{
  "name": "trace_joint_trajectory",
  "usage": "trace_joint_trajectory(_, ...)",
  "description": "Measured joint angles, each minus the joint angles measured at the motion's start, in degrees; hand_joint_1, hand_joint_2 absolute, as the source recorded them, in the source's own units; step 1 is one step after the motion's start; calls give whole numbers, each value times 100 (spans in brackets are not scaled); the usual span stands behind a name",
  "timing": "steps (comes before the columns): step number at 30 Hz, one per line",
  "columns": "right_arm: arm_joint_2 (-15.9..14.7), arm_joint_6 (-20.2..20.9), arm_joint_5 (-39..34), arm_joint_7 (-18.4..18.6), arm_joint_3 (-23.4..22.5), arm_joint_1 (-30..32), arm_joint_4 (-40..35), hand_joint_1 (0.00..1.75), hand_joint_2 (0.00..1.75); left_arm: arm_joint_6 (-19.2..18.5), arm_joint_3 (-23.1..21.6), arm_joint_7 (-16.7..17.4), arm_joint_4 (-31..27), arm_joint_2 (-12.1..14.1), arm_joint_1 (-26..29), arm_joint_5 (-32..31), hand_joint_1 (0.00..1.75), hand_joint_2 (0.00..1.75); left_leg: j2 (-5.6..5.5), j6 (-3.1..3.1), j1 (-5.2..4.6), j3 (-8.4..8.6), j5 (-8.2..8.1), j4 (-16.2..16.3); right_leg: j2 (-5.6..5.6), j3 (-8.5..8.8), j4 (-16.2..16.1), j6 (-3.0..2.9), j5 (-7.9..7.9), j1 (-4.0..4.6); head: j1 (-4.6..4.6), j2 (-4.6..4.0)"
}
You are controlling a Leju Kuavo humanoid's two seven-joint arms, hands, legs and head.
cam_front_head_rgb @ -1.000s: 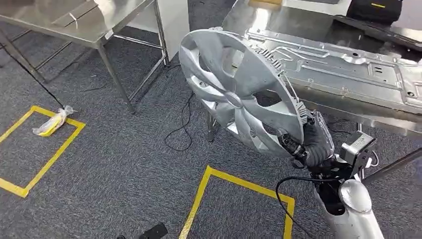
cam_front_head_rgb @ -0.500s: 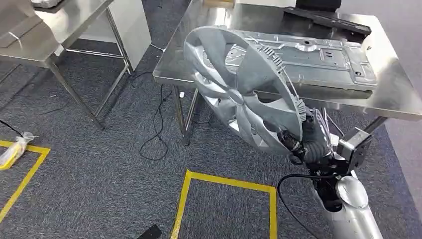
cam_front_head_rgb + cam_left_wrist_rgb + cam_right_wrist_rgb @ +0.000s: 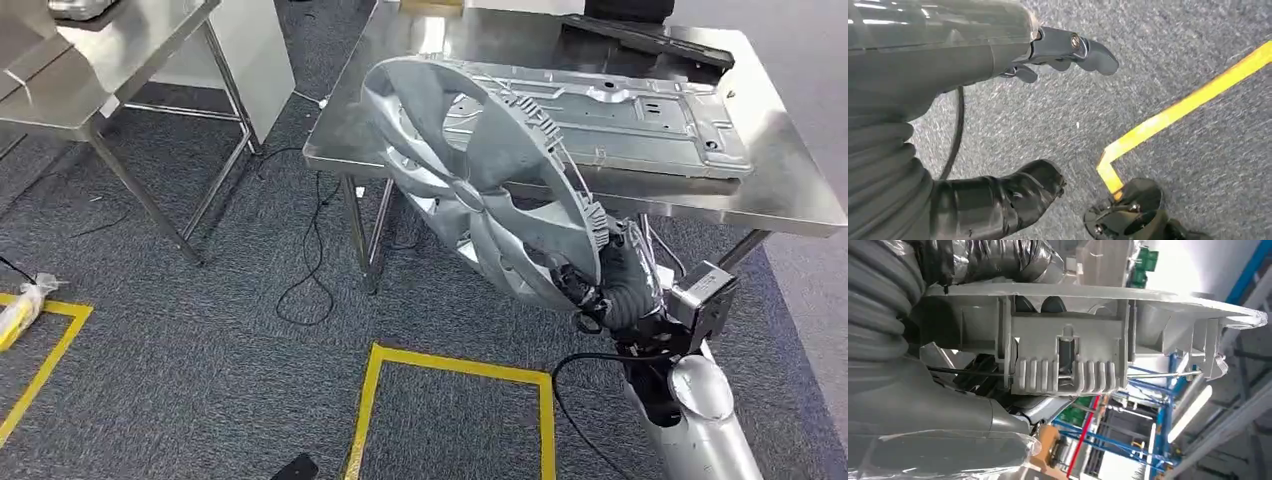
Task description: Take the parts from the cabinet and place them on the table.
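A large silver wheel cover is held up in the air, tilted on edge, in front of the near corner of a steel table. My right hand grips it at its lower rim, and the right wrist view shows that rim's ribbed clips close against my fingers. On the table lies a flat stamped metal panel. My left hand hangs over the grey carpet with its fingers loosely curled and nothing in it.
A second steel table stands at the left with a white cabinet beside it. Yellow tape squares mark the carpet, cables trail by the table legs, and a dark flat part lies at the table's far edge.
The camera has swung, so the steel table with the panel now sits more fully in view and the left table has slid away. My right hand still grips the wheel cover.
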Motion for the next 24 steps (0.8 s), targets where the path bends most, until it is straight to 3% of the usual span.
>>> trace_joint_trajectory(2,0,-4,15,-2,0,9,-4,175,175,-2,0,-4,0,-2,-5,0,0,175,22,-65,4,40,-15,-35,22,3,4,-57,-32,31,4,0)
trace_joint_trajectory(3,0,-9,20,0,0,8,-7,175,175,-11,0,-4,0,-2,-16,-2,0,175,39,-110,9,73,-44,-42,44,41,-41,-110,-21,5,2,0)
trace_joint_trajectory(5,7,-9,24,5,0,11,-24,175,175,-22,0,-11,0,-2,-16,-7,0,175,5,-142,31,-24,-205,256,52,134,-94,-184,-30,-10,-2,0)
trace_joint_trajectory(7,13,-9,24,-4,0,7,-33,175,175,-37,-2,-15,0,-9,-14,-7,0,175,2,-156,35,-503,-598,1150,64,173,-92,-247,-72,14,-7,0)
trace_joint_trajectory(8,15,-7,24,-4,0,10,-33,175,175,-37,-2,-22,0,-13,-6,-7,0,175,2,-164,36,-758,-721,1573,74,189,-90,-265,-93,34,-2,0)
trace_joint_trajectory(9,13,-4,24,-2,0,20,-33,175,175,-37,-2,-22,0,-13,8,-2,0,175,2,-162,36,-907,-704,1763,94,210,-88,-270,-113,48,-7,0)
trace_joint_trajectory(10,15,0,24,-2,0,27,-33,175,175,-37,-2,-22,0,-13,25,0,0,175,1,-153,35,-915,-533,1667,117,243,-88,-265,-137,55,-4,0)
trace_joint_trajectory(11,15,2,24,-2,0,26,-35,175,175,-37,-2,-24,2,-13,32,2,0,175,-1,-130,31,-800,-269,1333,137,285,-86,-259,-168,62,-4,0)
trace_joint_trajectory(13,17,11,24,-2,2,26,-52,175,175,-33,-2,-39,0,-11,32,9,0,175,-32,-43,15,-391,316,347,148,391,-86,-240,-246,69,-2,0)
trace_joint_trajectory(14,22,7,22,0,0,18,-55,175,175,-26,-2,-48,7,0,36,13,0,175,-66,-2,-9,-292,282,149,151,399,-76,-213,-277,84,4,0)
trace_joint_trajectory(15,28,-7,17,4,0,19,-72,175,175,-24,-2,-50,7,-2,29,20,0,175,-67,-3,-25,-230,232,2,176,388,-61,-177,-297,86,-4,0)
trace_joint_trajectory(18,50,-17,18,22,2,31,-103,175,175,-22,-2,-57,9,-4,50,24,0,175,-61,80,-41,-168,210,-69,168,428,-48,-96,-237,66,0,0)
trace_joint_trajectory(20,50,-17,17,33,2,23,-122,175,175,-17,-2,-66,9,-9,48,24,0,175,-60,138,-13,-39,206,-141,134,345,161,-53,-341,35,4,0)
trace_joint_trajectory(23,63,-18,13,24,2,10,-144,175,175,-9,0,-66,9,-7,36,28,0,175,-56,185,-18,18,128,-134,122,-345,1294,27,-821,2,0,0)
trace_joint_trajectory(24,63,-17,13,24,2,25,-146,175,175,-11,0,-66,9,-9,40,26,0,175,-56,183,-17,53,92,-129,120,-577,1606,54,-874,-16,2,0)
